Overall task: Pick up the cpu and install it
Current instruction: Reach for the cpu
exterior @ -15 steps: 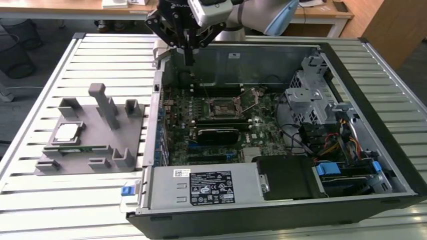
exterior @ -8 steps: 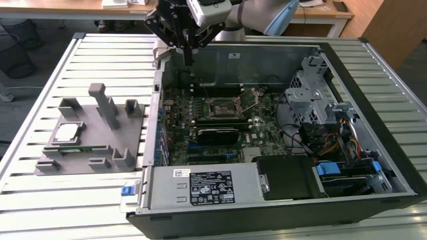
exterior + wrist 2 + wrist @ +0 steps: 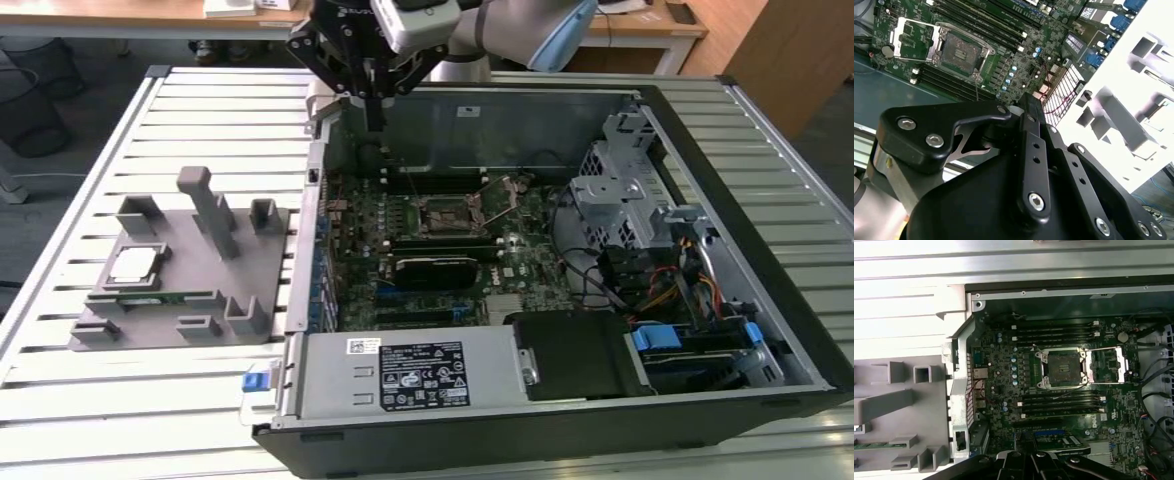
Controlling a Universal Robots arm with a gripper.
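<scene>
Free air around pincer (image 3: 376,120) above case (image 3: 534,108)

Bright light, glare on fixture (image 3: 1134,100)

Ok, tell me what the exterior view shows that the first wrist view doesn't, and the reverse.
Exterior view: the cpu resting on the grey fixture, plus the power supply. First wrist view: a round coin battery on the motherboard. Both: that fixture, the gripper, and the empty socket with its frame open.
</scene>
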